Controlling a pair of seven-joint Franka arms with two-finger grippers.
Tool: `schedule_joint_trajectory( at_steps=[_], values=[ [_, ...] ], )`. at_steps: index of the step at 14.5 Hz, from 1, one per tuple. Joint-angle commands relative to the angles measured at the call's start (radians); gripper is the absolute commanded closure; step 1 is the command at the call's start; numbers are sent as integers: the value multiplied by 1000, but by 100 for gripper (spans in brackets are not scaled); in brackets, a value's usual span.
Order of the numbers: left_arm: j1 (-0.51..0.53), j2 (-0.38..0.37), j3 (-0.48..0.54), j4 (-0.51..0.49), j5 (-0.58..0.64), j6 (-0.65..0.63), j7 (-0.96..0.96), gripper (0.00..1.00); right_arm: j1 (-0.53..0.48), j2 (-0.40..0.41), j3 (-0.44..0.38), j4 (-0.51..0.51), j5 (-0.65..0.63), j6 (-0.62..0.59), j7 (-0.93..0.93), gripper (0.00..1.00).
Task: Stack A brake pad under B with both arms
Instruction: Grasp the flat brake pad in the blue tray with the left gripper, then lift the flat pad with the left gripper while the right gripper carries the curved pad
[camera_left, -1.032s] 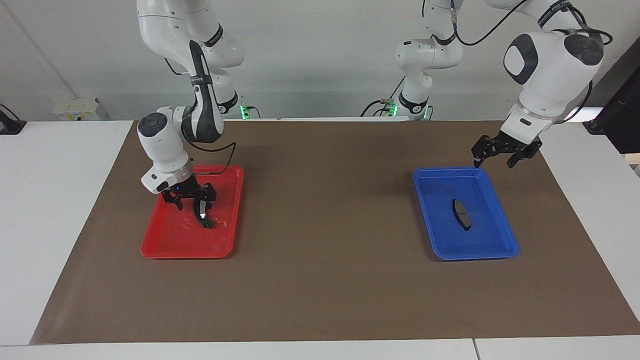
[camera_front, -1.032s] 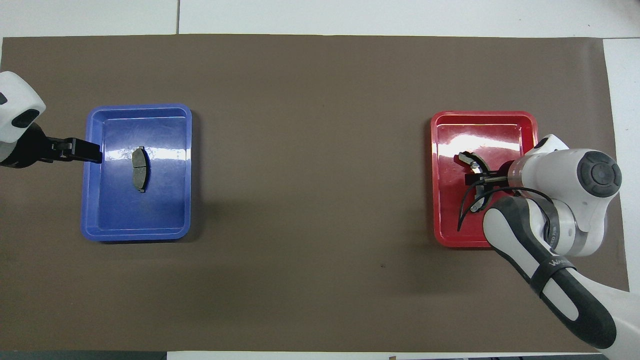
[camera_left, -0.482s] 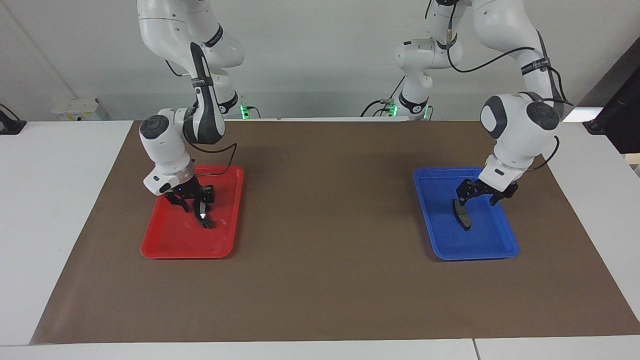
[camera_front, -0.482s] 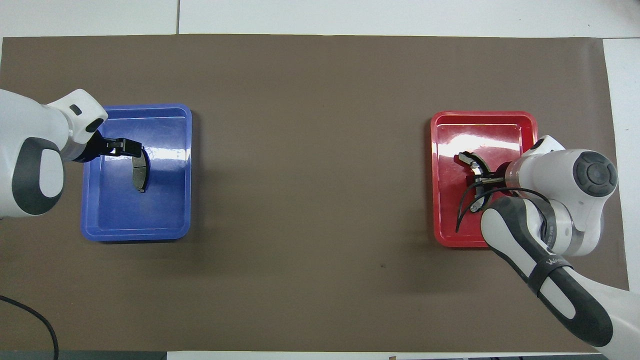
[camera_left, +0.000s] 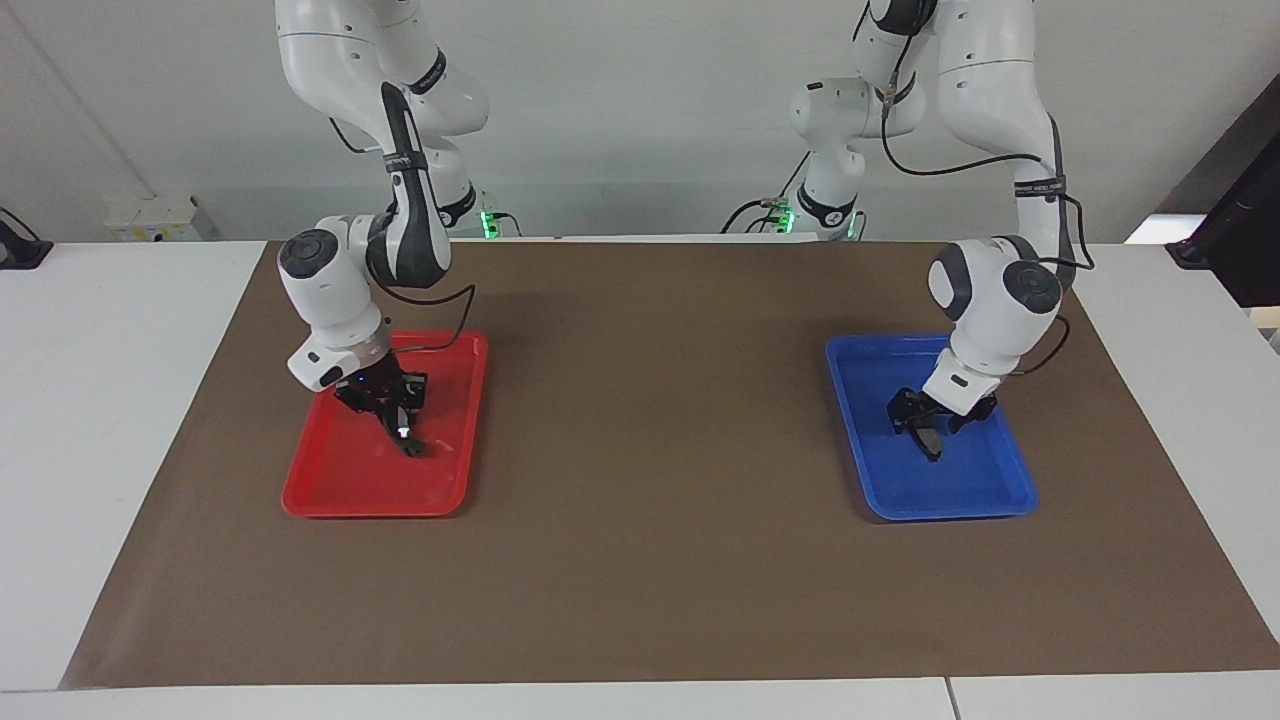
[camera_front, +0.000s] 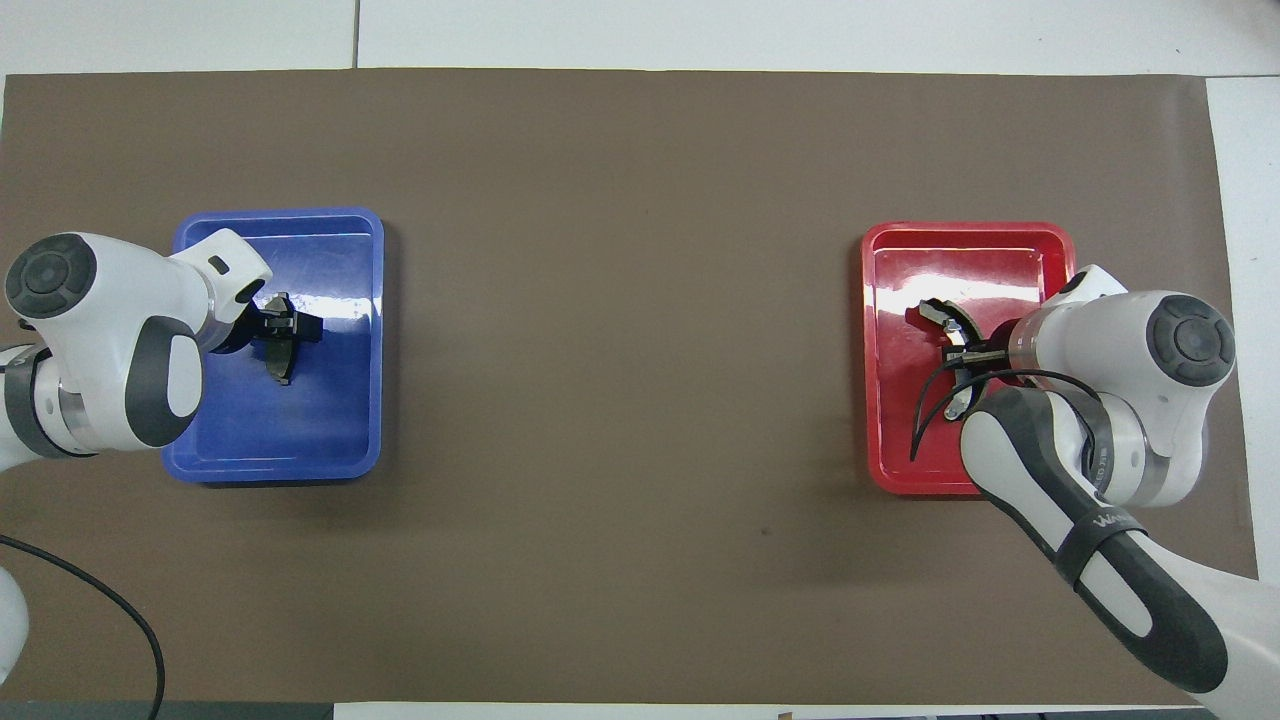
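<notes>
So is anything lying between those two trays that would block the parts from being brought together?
Nothing visible. The brown mat between the blue tray and red tray is bare. Only the trays' low rims stand around each part.

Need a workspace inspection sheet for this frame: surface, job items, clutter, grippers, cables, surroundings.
Surface: brown mat on a white table.
Job's things: A brake pad in the blue tray; B in the red tray. Not stacked.
Clutter: nothing seen.
Grippers: left gripper low over the A brake pad; right gripper down at B. Left's grip on A not readable; right closed on B.
Cables: black cable along the right arm, loop dips over the red tray; another hangs from the left arm, above the mat.
Surroundings: white wall, dark object at the left arm's end.
</notes>
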Motion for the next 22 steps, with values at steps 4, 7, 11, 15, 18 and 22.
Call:
schedule_joint_trajectory(
  at_steps=[4,7,11,15,18,22],
  values=[
    [5,-23,2,-5,16,-96,68,98,1,-8,2,29,18,-38,2,100],
    [4,-45,2,28,14,-121,62,99,1,-8,2,29,18,-38,-1,100],
    [-39,-62,-2,154,7,-228,60,99,1,-11,2,41,18,-43,1,100],
    [-195,-52,-1,202,2,-224,43,99,-1,-12,0,180,15,-215,2,100],
    [-382,-58,-1,202,0,-217,-109,99,-1,-8,0,254,10,-288,2,100],
    [-554,-19,-1,200,2,-138,-349,99,22,-8,4,289,12,-329,19,100]
  ],
)
